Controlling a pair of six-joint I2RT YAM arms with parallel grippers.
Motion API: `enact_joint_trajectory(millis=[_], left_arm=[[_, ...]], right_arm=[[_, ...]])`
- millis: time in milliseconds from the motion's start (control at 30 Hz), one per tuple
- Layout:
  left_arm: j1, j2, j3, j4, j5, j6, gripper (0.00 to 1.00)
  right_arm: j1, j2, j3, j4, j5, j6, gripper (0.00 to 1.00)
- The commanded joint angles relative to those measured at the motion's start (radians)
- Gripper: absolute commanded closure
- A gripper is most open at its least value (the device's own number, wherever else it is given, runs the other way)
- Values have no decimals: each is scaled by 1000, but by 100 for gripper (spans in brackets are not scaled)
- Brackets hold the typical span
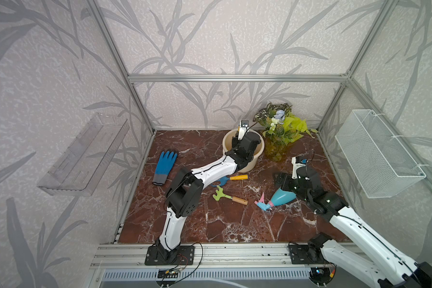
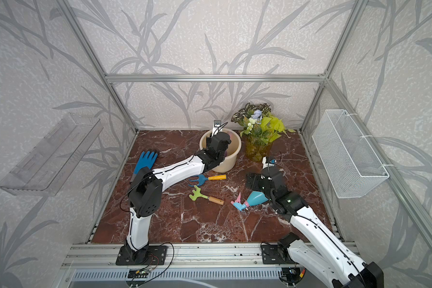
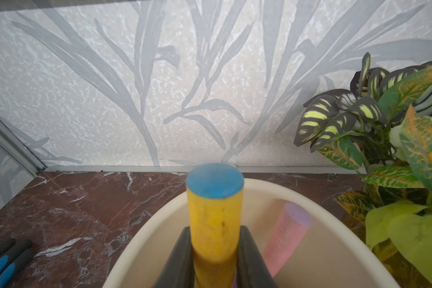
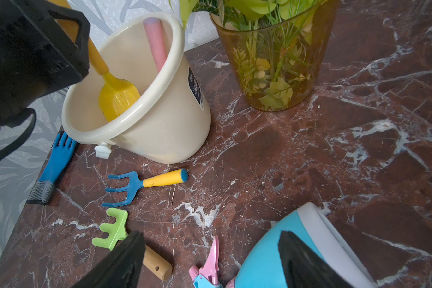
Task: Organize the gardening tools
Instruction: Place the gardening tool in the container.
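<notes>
Gardening tools are split between a red marble bench [image 1: 210,224] and a cream bucket [image 4: 170,119] inside a walled booth.

Nearest to me, toward the right, a light-blue spray bottle [image 1: 282,198] with a pink trigger lies on its side on the bench. The right fingers [image 4: 121,261] stand wide apart at the bottle's broad end. In the right wrist view one finger crosses in front of the bottle's body, and I cannot tell whether it touches.

Just left of the bottle, a green rake [image 1: 229,197] with a wooden handle lies flat on the bench. A little farther back lies a blue fork [image 1: 236,177] with a yellow handle. In a top view its prongs are partly hidden under the left arm [image 1: 215,169]. Over by the left wall, well apart from the tools, a blue glove [image 1: 164,167] with a grey cuff lies flat.

Farther back, the bucket stands upright near the rear wall. The left arm stretches over it. The left fingers [image 3: 178,259] are closed narrow on the handle of a yellow shovel [image 4: 117,97], whose blade is inside the bucket. A pink-handled scoop [image 3: 284,237] leans against the bucket's inner wall, its blade out of sight.

Just right of the bucket, a leafy plant [image 1: 282,127] sits in an amber pot [image 1: 276,150]. A clear shelf [image 1: 82,154] hangs on the left wall and a white wire basket [image 1: 377,154] on the right wall.
</notes>
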Motion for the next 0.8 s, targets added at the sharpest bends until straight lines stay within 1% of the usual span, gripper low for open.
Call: enact_joint_trajectory(millis=[0,233,300,400,500,600,767], left_arm=[[1,14,-6,2,-22,-12,77],[1,1,-1,0,-14,0,57],[0,-5,0,1,-12,7,55],[-1,-15,4,-2,-12,14,54],[0,-35,6,-13,-9,15,48],[1,-66,6,-27,1,17,46],[0,-132,-6,-81,45,-27,35]], right_arm=[[4,-13,-10,-19,19,-8,12],[4,-22,-9,-28,24,-8,12],[4,-21,-7,-32,22,-8,12],[3,-15,-5,-36,24,-7,12],[4,-10,-2,-35,21,-4,12],[3,-3,3,-32,15,-7,12],[4,26,15,-27,-4,-6,12]])
